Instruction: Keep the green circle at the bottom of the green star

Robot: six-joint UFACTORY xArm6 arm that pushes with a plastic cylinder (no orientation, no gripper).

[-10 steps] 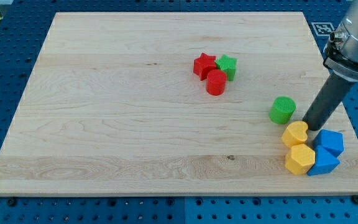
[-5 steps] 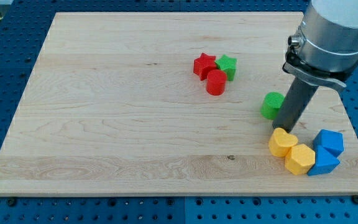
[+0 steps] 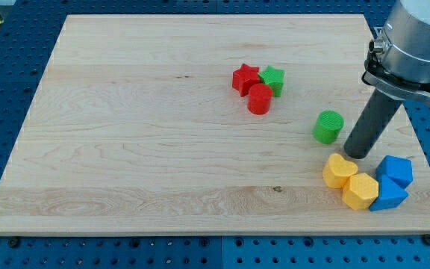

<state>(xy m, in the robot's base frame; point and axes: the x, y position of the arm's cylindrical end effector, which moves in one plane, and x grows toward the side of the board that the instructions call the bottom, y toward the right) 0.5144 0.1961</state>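
The green circle stands on the wooden board at the right of the middle. The green star lies up and to its left, touching a red star and a red circle. My tip is on the board just right of and below the green circle, a small gap apart from it, and just above a yellow heart-shaped block.
At the bottom right corner a yellow hexagon and two blue blocks cluster with the yellow heart. The board's right edge runs close behind the rod.
The tip swept left, pushing the green circle and the yellow heart a little left, then drew back to the right, leaving a gap beside the circle.
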